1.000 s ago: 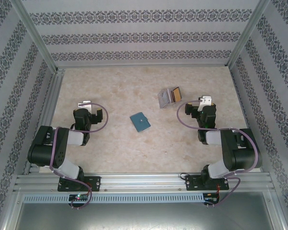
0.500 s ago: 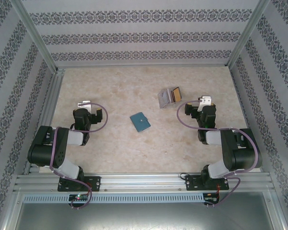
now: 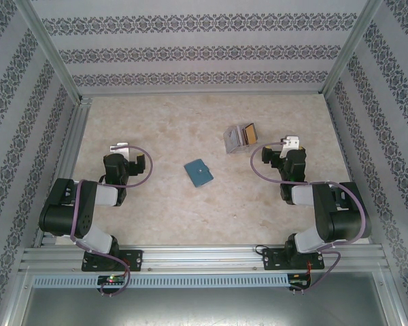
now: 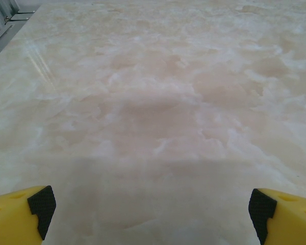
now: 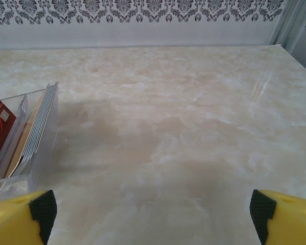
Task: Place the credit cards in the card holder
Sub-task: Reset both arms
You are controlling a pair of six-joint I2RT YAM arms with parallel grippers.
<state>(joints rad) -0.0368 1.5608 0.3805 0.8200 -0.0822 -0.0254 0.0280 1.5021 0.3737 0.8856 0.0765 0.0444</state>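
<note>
The left gripper (image 4: 153,210) stood wide open and empty above the bare table (image 4: 158,102). The right gripper (image 5: 153,210) was likewise wide open and held nothing, with the clear stand (image 5: 43,145) near it on its left. The credit cards (image 3: 245,133) stood on edge inside that stand. The card holder (image 3: 199,172) lay closed and flat on the table between the two arms, well apart from the stand.
</note>
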